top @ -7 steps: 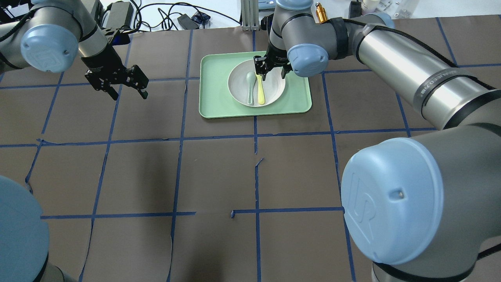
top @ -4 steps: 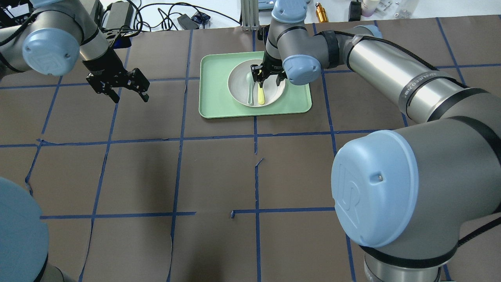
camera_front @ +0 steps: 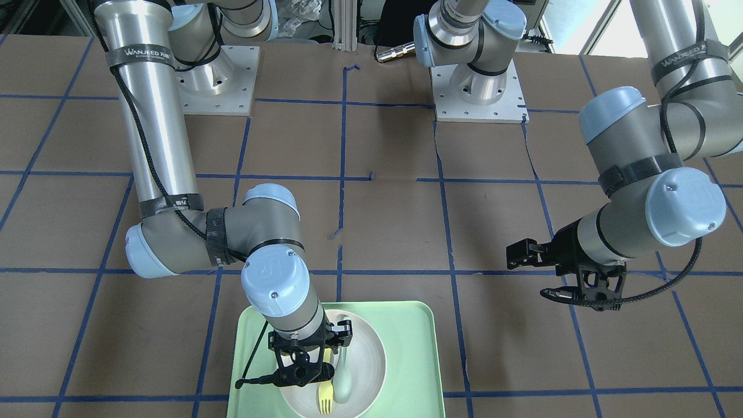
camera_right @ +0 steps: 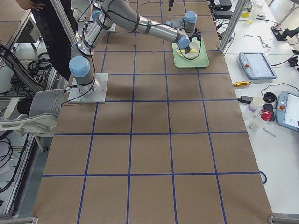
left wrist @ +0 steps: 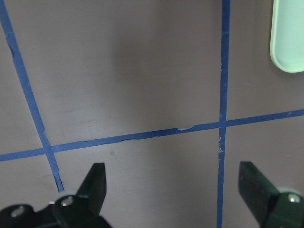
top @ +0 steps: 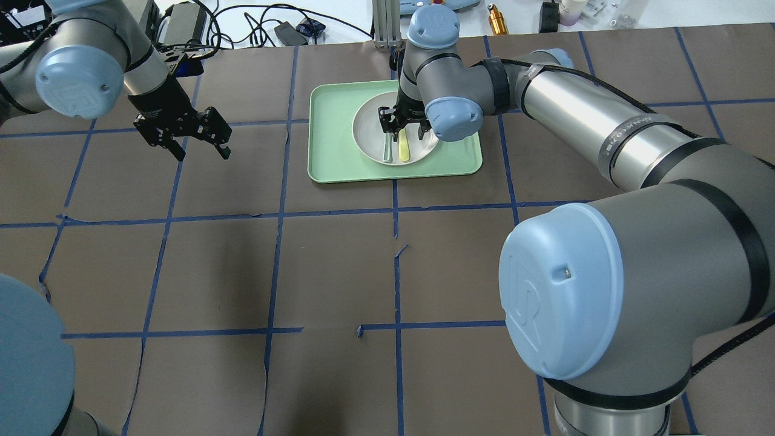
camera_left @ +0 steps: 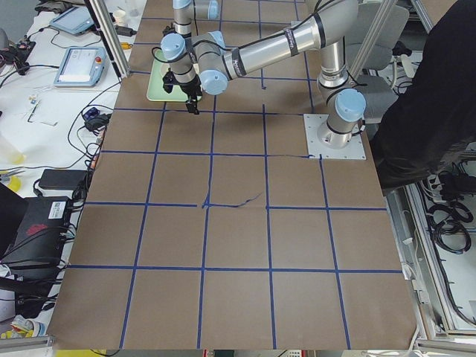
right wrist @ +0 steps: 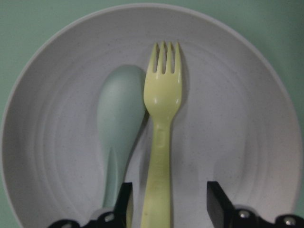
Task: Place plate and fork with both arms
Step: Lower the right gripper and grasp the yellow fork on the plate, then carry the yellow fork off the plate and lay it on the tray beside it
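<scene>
The off-white plate (top: 366, 130) sits in the pale green tray (top: 330, 139). The pale yellow fork (top: 404, 148) lies in the plate beside a grey-green spoon (top: 387, 151). My right gripper (top: 401, 130) hangs low over the plate. In the right wrist view it (right wrist: 170, 206) is open, with the handle of the fork (right wrist: 161, 109) between its fingers and the spoon (right wrist: 118, 109) just to the left. My left gripper (top: 203, 151) is open and empty above the bare table, left of the tray. The left wrist view (left wrist: 173, 185) shows only tabletop beneath it.
Brown paper with a grid of blue tape (top: 278, 212) covers the table. Cables and power bricks (top: 181, 21) lie on the white bench past the far edge. A corner of the tray (left wrist: 289, 38) shows in the left wrist view. The right arm's large elbow (top: 563, 297) fills the near right.
My right gripper has shifted to the view's left across the plate and come down over the fork's handle. The left gripper has hardly moved.
</scene>
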You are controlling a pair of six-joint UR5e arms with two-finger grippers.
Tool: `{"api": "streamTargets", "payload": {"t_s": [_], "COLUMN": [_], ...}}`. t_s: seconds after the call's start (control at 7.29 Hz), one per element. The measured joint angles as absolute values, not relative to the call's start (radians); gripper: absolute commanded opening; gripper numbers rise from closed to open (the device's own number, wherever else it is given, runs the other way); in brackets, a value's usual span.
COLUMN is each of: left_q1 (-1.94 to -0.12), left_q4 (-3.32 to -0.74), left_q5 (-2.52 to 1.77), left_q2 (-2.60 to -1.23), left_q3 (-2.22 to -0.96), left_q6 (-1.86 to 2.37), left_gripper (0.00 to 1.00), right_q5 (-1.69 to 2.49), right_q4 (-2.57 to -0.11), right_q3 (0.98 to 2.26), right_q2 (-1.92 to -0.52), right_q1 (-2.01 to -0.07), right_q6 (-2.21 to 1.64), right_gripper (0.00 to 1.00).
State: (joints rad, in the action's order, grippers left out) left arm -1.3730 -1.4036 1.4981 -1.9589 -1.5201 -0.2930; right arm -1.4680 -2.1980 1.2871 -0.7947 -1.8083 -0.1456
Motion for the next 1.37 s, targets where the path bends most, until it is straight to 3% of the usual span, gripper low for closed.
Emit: {"api": "streamTargets", "payload": {"t_s": [0.27, 0.55, 0.82, 0.96, 1.37], "left_q1": [-1.373, -1.372, -1.371, -1.371, -1.368], "left_q4": [-1.404, -1.404, -1.404, -1.404, -1.404], "left_q5": [1.499, 1.499, 1.5, 1.5, 1.5], "left_q2": [-1.959, -1.959, -1.958, -1.958, -1.954], "left_q3": [-1.52, -1.52, -1.52, -1.52, -1.52], "left_q6": [-0.293, -0.293, -0.294, -0.294, -0.295], "left_gripper": [1.0, 1.0, 1.0, 1.0, 1.0], "right_q5": [-1.472, -1.471, -1.473, -1.474, -1.494], "right_q4": [-2.211, -2.222, -2.228, -2.228, -2.227], "right_q3": [1.287, 1.286, 1.286, 1.286, 1.285], "right_q2": [-0.785, -0.78, -0.779, -0.779, -0.791], "right_q1": [-1.81, -1.81, -1.811, -1.811, -1.812], "right_q6": [-0.151, -0.169, -0.182, -0.183, -0.185], "right_gripper": [0.59, 0.41, 0.11, 0.0, 0.0]}}
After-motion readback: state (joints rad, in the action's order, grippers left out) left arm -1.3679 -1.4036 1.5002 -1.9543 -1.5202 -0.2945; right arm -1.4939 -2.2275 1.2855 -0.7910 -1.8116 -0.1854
